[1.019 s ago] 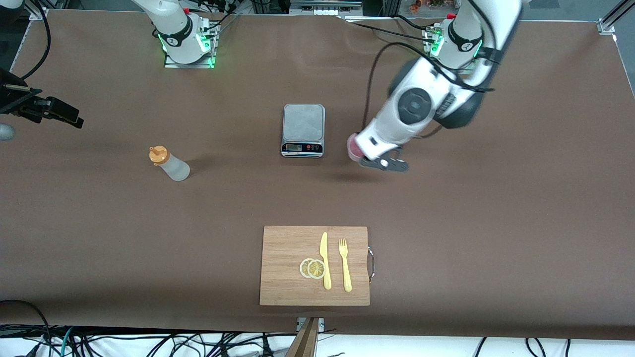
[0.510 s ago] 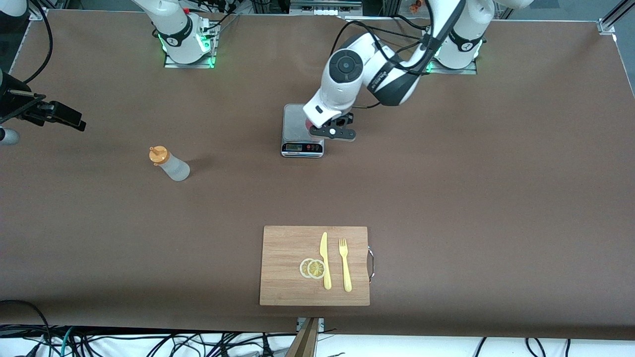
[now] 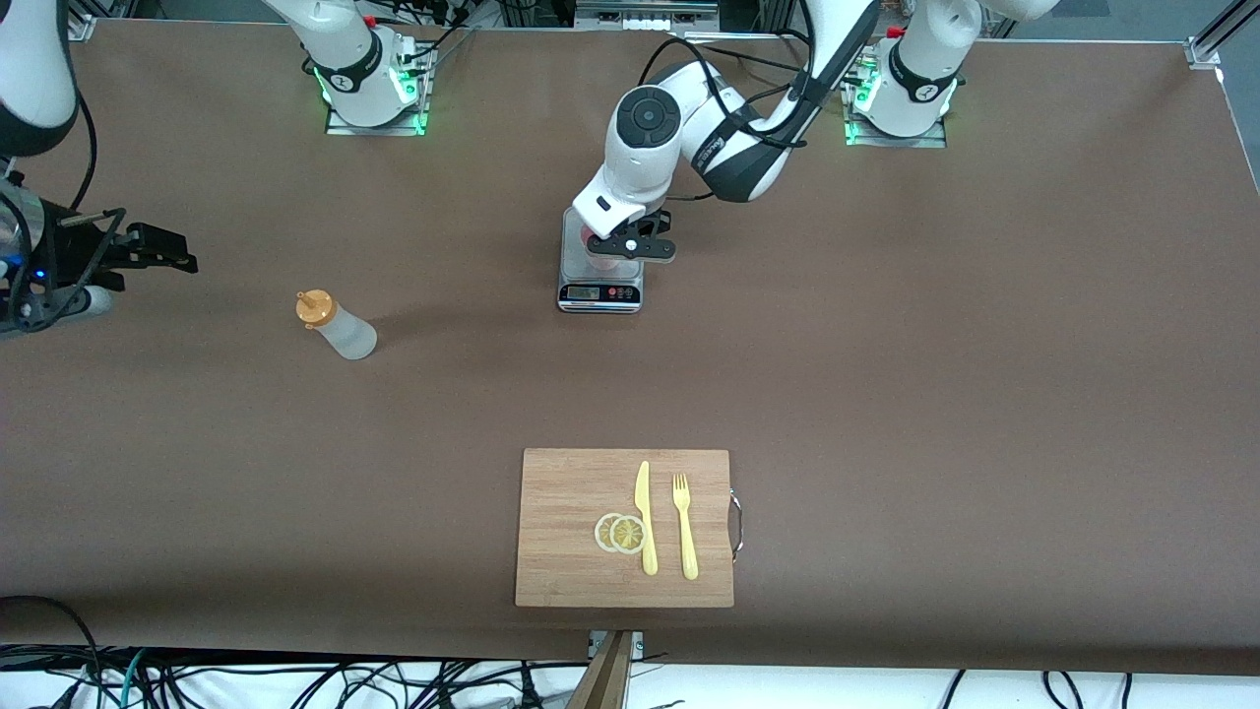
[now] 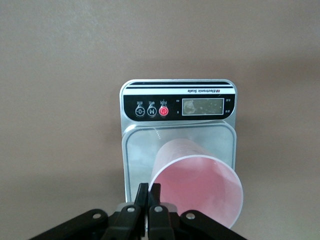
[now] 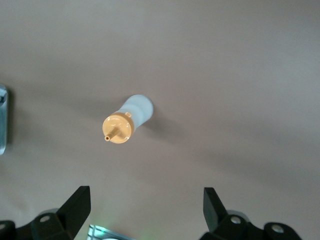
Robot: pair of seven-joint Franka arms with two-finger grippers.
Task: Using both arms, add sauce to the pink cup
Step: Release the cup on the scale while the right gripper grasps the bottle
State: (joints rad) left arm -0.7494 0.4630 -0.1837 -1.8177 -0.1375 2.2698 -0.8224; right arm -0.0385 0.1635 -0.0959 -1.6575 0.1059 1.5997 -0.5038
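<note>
**Pink cup arrives over the scale while the sauce bottle waits**

The left claw [image 3: 630, 246], its two black fingers pressed together on the rim wall of the small tapered pale pink plastic cup [image 4: 197, 182], holds the cup over the brushed-metal plate of the small digital kitchen scale [image 4: 131, 150]. Whether the cup's base already touches the plate cannot be told. The pinch takes only one side of the thin rim, which leaves the round mouth clear, probably so that the sauce can be poured in from above. Setting the cup on the scale suggests the amount is to be weighed (its display and red button sit just past the cup as the left wrist camera sees it).

The right claw [image 5: 145, 212] hangs with its fingers spread wide over the matte brown counter [image 3: 935, 394] at the right arm's end, with the small translucent whitish plastic squeeze bottle with an orange nozzle cap [image 5: 126, 121] standing upright below and ahead of it, untouched. The open stance looks like readiness to close around the soft, rounded body of the bottle.

Well apart from both claws, at the counter's edge nearest the front camera, a bamboo cutting board [image 3: 561, 512] carries two lemon slices [image 3: 620, 533], a yellow plastic knife [image 3: 646, 520] and a yellow plastic fork [image 3: 684, 527].
</note>
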